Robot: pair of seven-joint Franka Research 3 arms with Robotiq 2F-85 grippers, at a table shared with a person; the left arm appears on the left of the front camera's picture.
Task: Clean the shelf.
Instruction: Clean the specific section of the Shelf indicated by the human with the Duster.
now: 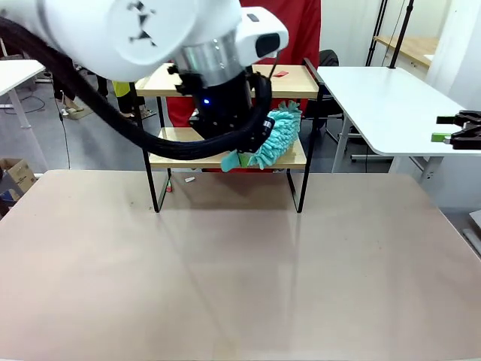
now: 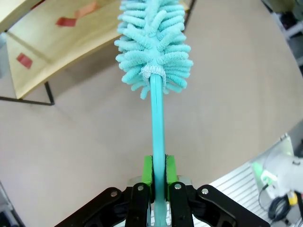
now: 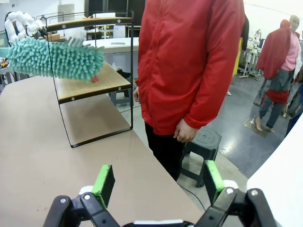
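Observation:
The shelf (image 1: 294,83) stands at the table's far side, a two-tier rack of light wood boards on a thin black frame. My left gripper (image 2: 158,178) is shut on the handle of a teal fluffy duster (image 2: 154,42). In the front view the duster head (image 1: 276,135) lies over the right part of the lower board (image 1: 297,159), to the right of my left gripper (image 1: 237,153). Small red scraps (image 2: 66,21) lie on the boards. My right gripper (image 3: 158,185) is open and holds nothing; it hangs off the table's right side (image 1: 455,126).
A person in a red jacket (image 3: 189,61) stands just behind the shelf at the table's far edge. A white table (image 1: 391,98) is at the back right. The beige tabletop (image 1: 240,271) stretches in front of the shelf. A black stool (image 3: 203,142) sits beside the person.

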